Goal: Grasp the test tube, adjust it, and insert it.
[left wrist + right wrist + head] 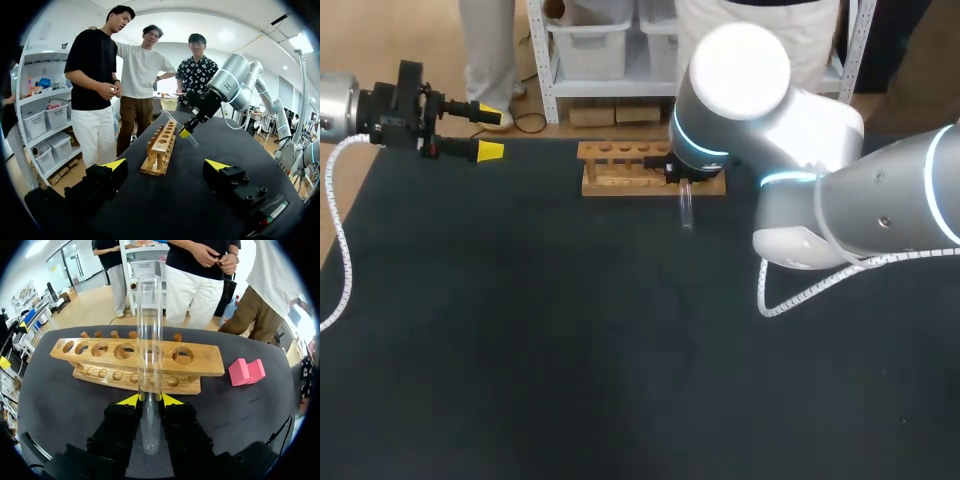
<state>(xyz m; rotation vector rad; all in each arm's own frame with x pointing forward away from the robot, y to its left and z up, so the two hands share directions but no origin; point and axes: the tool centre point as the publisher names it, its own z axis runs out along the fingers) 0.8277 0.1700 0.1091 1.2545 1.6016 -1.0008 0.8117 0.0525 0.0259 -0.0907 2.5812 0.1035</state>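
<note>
Right gripper [150, 399] pinching test tube [150, 325] between its yellow tips, tube jutting ahead across wooden rack [205, 367]

In the head view the right arm [800, 190] covers the right gripper [150, 399], one end of the test tube [686, 208] and the right end of the wooden rack [620, 168] by the table's [520, 350] far edge. The pink block [246, 371] beside that end of the rack is hidden there too. The left arm [335, 105] is cut off at that view's left edge.
</note>
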